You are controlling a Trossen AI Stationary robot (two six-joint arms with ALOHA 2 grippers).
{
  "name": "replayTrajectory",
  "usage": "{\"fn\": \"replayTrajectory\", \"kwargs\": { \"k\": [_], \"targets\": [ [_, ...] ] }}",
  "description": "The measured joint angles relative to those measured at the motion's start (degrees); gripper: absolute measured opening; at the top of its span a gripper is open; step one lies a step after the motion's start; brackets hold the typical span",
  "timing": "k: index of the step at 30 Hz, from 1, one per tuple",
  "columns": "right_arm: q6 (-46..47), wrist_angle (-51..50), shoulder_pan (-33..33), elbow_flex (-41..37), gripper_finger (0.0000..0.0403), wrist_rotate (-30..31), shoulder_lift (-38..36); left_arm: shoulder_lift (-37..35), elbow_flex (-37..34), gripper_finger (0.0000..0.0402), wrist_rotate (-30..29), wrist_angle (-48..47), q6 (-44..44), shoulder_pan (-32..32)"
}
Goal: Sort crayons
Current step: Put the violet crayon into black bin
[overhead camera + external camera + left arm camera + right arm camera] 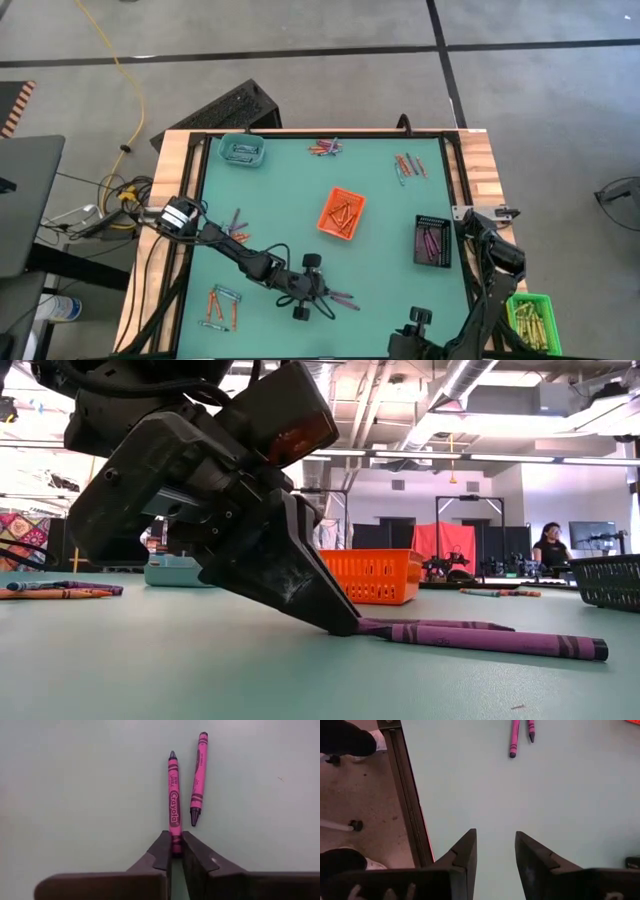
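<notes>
the left gripper (173,851) is down on the green table (390,215), pinched onto the end of 1 pink crayon (173,800). a 2nd pink crayon (198,777) lies just beside it, not touching. the right gripper (495,852) waits near the table's front edge, fingers apart and holding nothing. other crayons lie scattered, some in the orange tray (341,214), the black tray (433,241) and the teal tray (241,151).

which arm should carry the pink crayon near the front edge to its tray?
Left. The left gripper is already shut on the pink crayon at the table, a second pink crayon lying beside it. The right gripper hangs open and empty near the table's edge, farther off.
</notes>
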Motion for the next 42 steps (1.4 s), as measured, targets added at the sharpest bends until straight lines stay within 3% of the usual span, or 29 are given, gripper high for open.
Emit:
{"fn": "replayTrajectory", "kwargs": {
  "k": [19,31,36,42],
  "targets": [
    [0.0,0.19,-0.04,0.0,0.0125,-0.12,0.02,-0.18,-0.04,0.0001,-4.62,1.39,3.42,0.13],
    [2.05,-0.62,-0.04,-0.02,0.0125,0.52,0.04,-6.12,-0.17,0.0,-7.21,-0.38,8.26,1.6],
    [7.58,-2.17,0.08,-0.04,0.0125,10.29,0.04,-8.81,-0.17,0.0,-7.39,1.0,12.0,1.6],
    [7.22,-1.23,-0.24,-0.04,0.0125,21.61,0.04,-12.93,-0.16,0.0004,-4.64,4.72,17.92,1.6]
  ]
}}
